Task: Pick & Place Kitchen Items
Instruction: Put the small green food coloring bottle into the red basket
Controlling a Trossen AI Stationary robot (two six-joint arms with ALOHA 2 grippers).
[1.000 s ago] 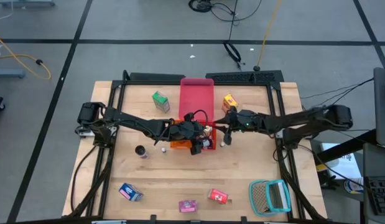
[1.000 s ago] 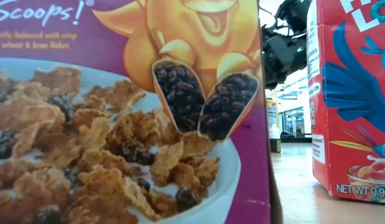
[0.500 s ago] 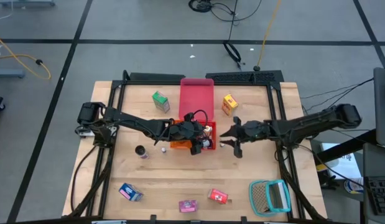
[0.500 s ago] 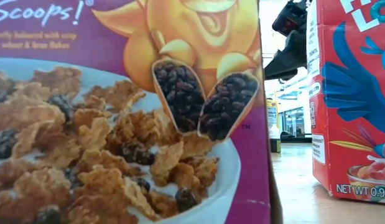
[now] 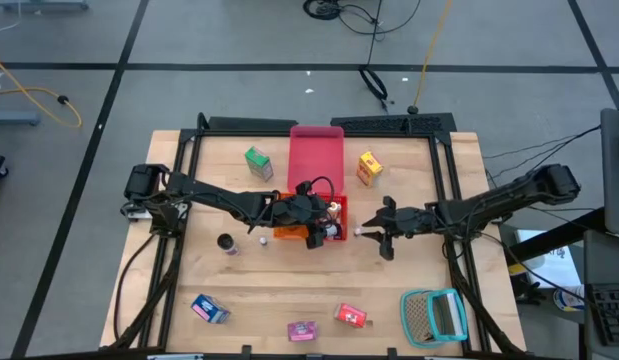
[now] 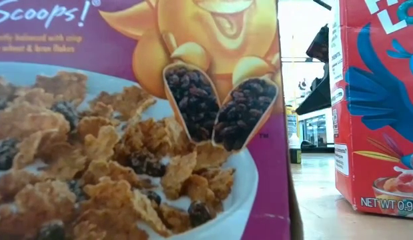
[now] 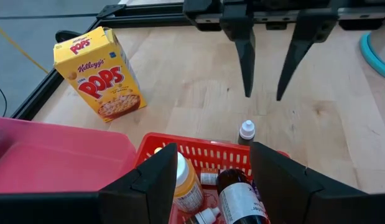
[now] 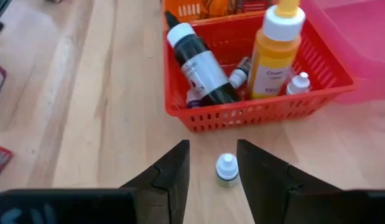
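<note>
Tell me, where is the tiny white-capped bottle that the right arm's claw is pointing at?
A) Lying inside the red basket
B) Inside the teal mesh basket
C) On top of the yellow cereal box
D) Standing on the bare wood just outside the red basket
D: the tiny bottle stands upright on the wooden table, just outside the red basket, just ahead of the right gripper's open fingers.
</note>
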